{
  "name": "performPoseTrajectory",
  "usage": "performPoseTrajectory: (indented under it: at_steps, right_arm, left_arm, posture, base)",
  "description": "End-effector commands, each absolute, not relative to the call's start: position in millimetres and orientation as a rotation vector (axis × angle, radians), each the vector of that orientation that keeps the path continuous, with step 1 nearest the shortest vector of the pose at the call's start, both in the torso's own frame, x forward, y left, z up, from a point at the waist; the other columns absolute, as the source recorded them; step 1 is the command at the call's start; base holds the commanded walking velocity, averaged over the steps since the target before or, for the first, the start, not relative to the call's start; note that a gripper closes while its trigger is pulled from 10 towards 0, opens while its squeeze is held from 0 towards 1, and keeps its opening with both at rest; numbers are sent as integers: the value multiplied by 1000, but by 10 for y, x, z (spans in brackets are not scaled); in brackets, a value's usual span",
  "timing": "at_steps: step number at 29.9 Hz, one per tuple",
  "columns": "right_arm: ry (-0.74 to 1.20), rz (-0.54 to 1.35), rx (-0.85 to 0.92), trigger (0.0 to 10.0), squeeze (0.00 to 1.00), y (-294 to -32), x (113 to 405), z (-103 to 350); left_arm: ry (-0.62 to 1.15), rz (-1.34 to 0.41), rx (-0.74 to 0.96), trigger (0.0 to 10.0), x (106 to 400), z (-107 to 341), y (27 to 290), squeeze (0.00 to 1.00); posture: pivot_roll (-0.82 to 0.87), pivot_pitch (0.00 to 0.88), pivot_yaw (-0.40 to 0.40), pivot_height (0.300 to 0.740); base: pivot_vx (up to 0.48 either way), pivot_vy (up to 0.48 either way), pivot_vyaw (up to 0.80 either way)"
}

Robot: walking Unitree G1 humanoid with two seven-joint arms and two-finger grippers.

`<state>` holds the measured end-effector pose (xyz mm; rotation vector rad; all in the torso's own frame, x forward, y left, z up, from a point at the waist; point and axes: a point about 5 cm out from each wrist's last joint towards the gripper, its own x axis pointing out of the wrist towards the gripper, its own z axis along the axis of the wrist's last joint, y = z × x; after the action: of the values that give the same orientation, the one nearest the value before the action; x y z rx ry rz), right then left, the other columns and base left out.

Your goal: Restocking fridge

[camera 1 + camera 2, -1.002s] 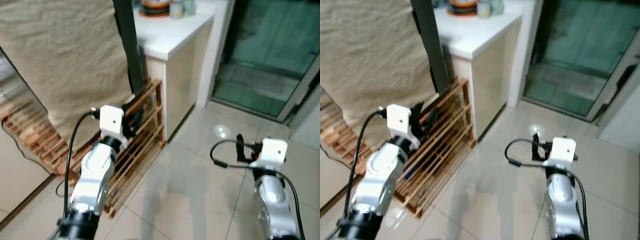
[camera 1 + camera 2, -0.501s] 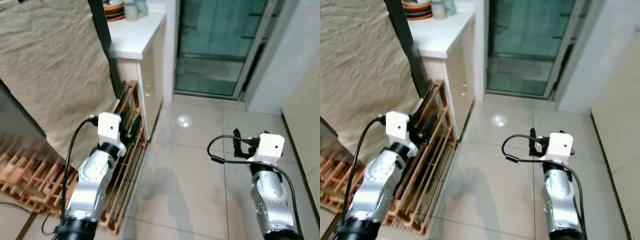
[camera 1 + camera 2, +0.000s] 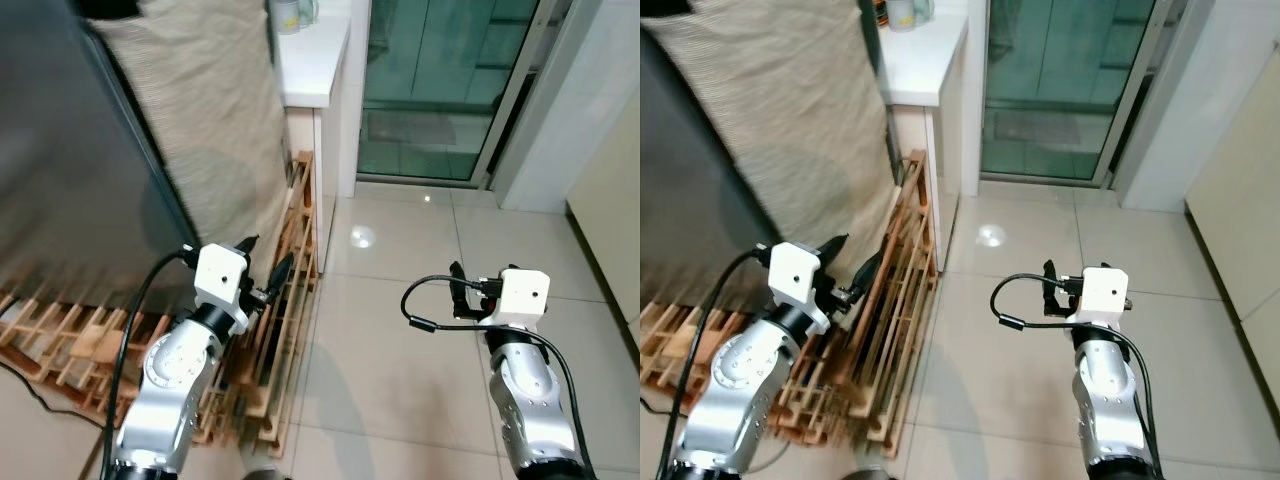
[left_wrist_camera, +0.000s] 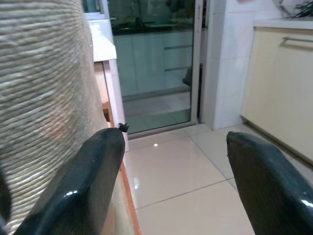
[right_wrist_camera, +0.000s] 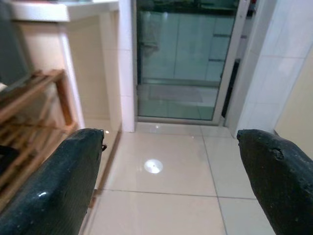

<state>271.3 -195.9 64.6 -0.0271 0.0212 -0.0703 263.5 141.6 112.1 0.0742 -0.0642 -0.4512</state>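
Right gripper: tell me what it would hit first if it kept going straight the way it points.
The right gripper, fingers open and empty, points over bare floor tiles toward the glass door. Nothing stands in between as far as visible, so probably the door, though depth is unclear.

Wooden rack (beside beige cloth)

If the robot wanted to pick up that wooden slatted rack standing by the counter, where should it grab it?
Probably the wooden rack's top rail, approached from the open tiled floor side. The rack stands upright beside the white counter, so that rail is a narrow bar the open left gripper nearby could close around.
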Motion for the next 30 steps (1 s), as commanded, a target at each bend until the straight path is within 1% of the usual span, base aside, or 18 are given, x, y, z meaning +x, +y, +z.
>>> performPoseTrajectory:
  at_steps: [1, 4, 7, 12, 14, 15, 18, 19, 20, 21, 22, 23, 24, 25, 26, 29, 30]
  right_arm:
    - [14, -81, -35, 10000, 0, -2031, 2713, 683]
    - [2, -77, -40, 10000, 0, -2048, 2710, 718]
    - [1, -76, -44, 10000, 0, -2072, 2714, 731]
    - [8, -67, -49, 10000, 0, -2069, 2739, 725]
    - [8, -63, -50, 10000, 0, -2067, 2742, 726]
    - [10, -60, -52, 10000, 0, -2070, 2745, 721]
    - [17, -61, -55, 10000, 0, -2090, 2753, 708]
    - [20, -62, -53, 10000, 0, -2101, 2758, 705]
    - [20, -62, -53, 10000, 0, -2101, 2758, 705]
    - [20, -62, -53, 10000, 0, -2102, 2761, 705]
    - [18, -62, -50, 10000, 0, -2094, 2764, 707]
    - [18, -62, -50, 10000, 0, -2094, 2764, 707]
    - [16, -62, -49, 10000, 0, -2093, 2765, 710]
    - [11, -67, -45, 10000, 0, -2093, 2767, 717]
    - [10, -68, -43, 10000, 0, -2089, 2769, 720]
    - [8, -65, -43, 10000, 0, -2073, 2772, 721]
    - [5, -63, -43, 10000, 0, -2066, 2780, 727]
  left_arm:
    - [-59, -401, 59, 10000, 2633, 1140, 1514, 1000]
    - [-50, -364, 19, 10000, 2618, 1137, 1568, 1000]
    - [-78, -320, -23, 10000, 2642, 1221, 1623, 1000]
    - [-142, -340, -28, 10000, 2661, 1430, 1625, 1000]
    - [-140, -364, -8, 10000, 2615, 1427, 1630, 1000]
    - [-121, -410, 38, 10000, 2506, 1387, 1662, 1000]
    - [-67, -444, 70, 10000, 2375, 1284, 1755, 1000]
    - [-52, -349, 70, 10000, 2410, 1228, 1875, 1000]
    - [-52, -349, 70, 10000, 2410, 1228, 1875, 1000]
    - [-50, -306, 67, 10000, 2435, 1216, 1912, 1000]
    - [-26, -192, -6, 10000, 2480, 1170, 1999, 1000]
    - [-26, -192, -6, 10000, 2480, 1170, 1999, 1000]
    - [-15, -156, -34, 10000, 2483, 1146, 2020, 1000]
    - [-21, -155, -33, 10000, 2464, 1145, 1971, 31]
    - [-30, -151, -23, 10000, 2463, 1158, 1939, 0]
    - [-44, -123, -28, 10000, 2482, 1187, 1911, 0]
    - [-51, -24, -64, 10000, 2544, 1210, 1972, 0]
  posture:
    - [-32, 0, 46, 740]
    - [-32, 0, 44, 740]
    - [-30, 0, 40, 740]
    - [-23, 0, 36, 740]
    - [-22, 0, 36, 740]
    - [-16, 0, 39, 740]
    - [-4, 0, 34, 740]
    - [4, 0, 27, 740]
    - [4, 0, 27, 740]
    - [4, 0, 26, 740]
    - [3, 0, 27, 740]
    - [3, 0, 27, 740]
    - [1, 0, 25, 740]
    - [-2, 0, 21, 740]
    - [-2, 0, 21, 740]
    - [-3, 0, 21, 740]
    - [-9, 0, 21, 740]
  base:
    - [0, 0, 0]
    - [0, 0, 0]
    - [0, 0, 0]
    - [0, 0, 0]
    - [0, 0, 0]
    - [0, 0, 0]
    - [0, 0, 0]
    - [0, 0, 0]
    - [0, 0, 0]
    - [0, 0, 0]
    - [0, 0, 0]
    - [0, 0, 0]
    - [0, 0, 0]
    - [0, 0, 0]
    - [0, 0, 0]
    - [0, 0, 0]
    - [0, 0, 0]
